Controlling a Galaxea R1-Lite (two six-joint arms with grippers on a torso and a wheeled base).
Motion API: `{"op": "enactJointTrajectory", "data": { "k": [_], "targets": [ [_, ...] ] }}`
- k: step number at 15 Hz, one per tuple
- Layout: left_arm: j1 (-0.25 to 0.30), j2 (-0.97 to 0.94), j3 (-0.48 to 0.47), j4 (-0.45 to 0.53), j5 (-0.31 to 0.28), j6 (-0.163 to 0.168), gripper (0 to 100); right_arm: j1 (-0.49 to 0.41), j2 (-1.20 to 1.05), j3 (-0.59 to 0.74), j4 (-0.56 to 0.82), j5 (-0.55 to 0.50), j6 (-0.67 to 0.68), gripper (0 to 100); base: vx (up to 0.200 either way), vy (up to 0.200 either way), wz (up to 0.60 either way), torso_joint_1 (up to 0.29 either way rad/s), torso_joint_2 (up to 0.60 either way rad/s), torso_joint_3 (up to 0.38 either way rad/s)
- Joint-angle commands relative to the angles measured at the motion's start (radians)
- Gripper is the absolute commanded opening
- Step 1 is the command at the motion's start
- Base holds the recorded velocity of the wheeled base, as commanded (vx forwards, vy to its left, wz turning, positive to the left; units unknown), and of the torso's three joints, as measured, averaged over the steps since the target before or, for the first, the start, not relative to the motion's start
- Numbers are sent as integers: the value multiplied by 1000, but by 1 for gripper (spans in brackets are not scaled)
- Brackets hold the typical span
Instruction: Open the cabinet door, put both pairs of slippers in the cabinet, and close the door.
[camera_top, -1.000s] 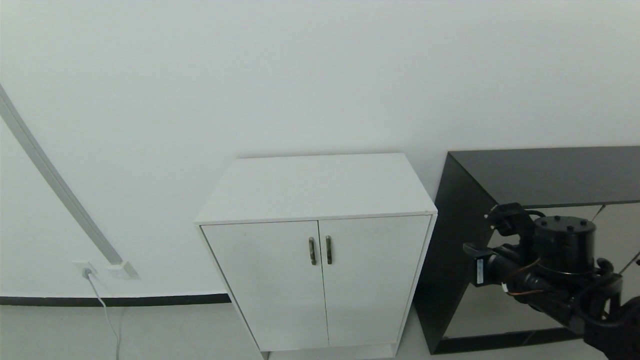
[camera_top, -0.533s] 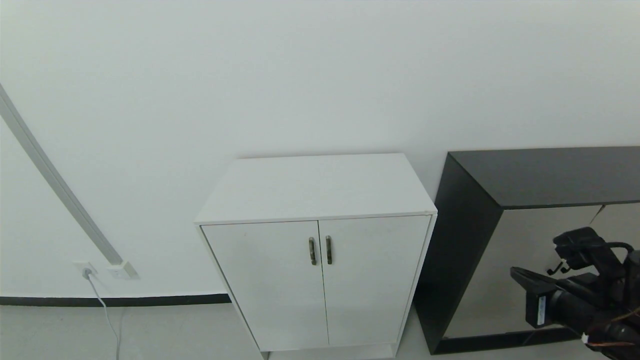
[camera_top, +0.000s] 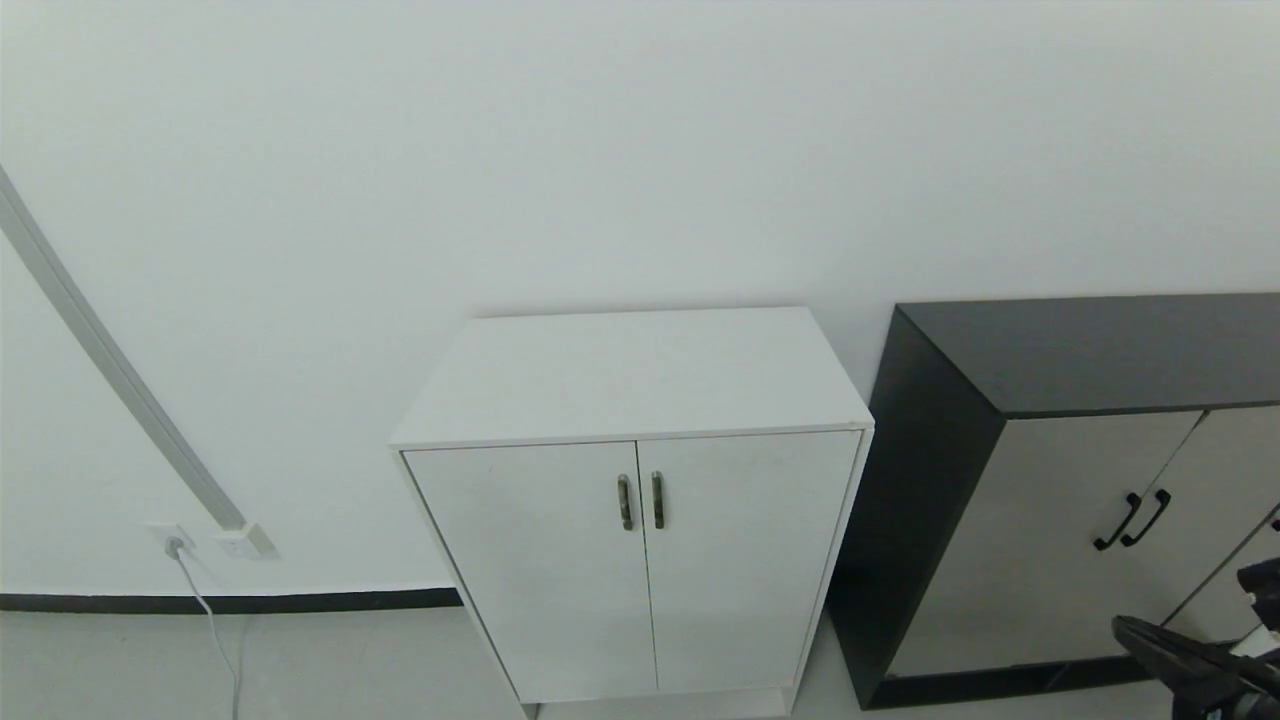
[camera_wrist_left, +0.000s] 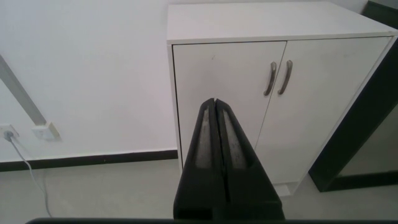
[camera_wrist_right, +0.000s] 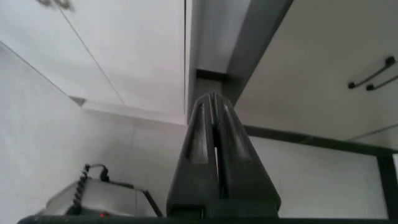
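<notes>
Before cabinet (camera_wrist_left: 219, 65), left end effector (camera_wrist_left: 215, 102) closed, level; right end effector (camera_wrist_right: 215, 98) closed.

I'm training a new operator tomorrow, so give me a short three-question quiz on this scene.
1. True or false: the white cabinet is fully shut.
2. By the robot's own sides, the black cabinet stands on which side of the white one? A: left. B: right.
3. Fill in: the left gripper is ___ (open or shut).
Key: 1 true; 2 B; 3 shut.
</notes>
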Motion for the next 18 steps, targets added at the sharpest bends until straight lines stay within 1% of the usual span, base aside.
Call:
{"op": "enactJointTrajectory", "data": {
  "k": [1,4,6,7,10,13,15,17,18],
  "targets": [
    [0,0,0,0,0,0,0,-1,-245,-28,197,0,-26,0,0,0,0,0,0,0],
    [0,0,0,0,-2,0,0,7,-431,-72,467,26,-27,0,0,0,0,0,0,0],
    [0,0,0,0,0,0,0,7,-514,-66,592,81,-27,0,0,0,0,0,0,0],
    [0,0,0,0,-2,0,0,7,-546,-52,617,106,-27,0,0,0,0,0,0,0],
    [0,0,0,0,-2,0,0,6,-587,5,622,200,-31,0,0,0,0,0,0,0],
    [0,0,1,0,-2,0,0,2,-600,6,640,242,-41,0,0,0,0,0,0,0],
    [0,0,0,0,0,0,0,2,-609,6,677,256,-41,0,0,0,0,0,0,0],
    [0,0,0,0,-2,0,0,1,-652,3,801,287,-50,0,0,0,0,0,0,0],
    [0,0,0,0,-2,0,0,-1,-652,9,772,292,-46,0,0,0,0,0,0,0]
  ]
}}
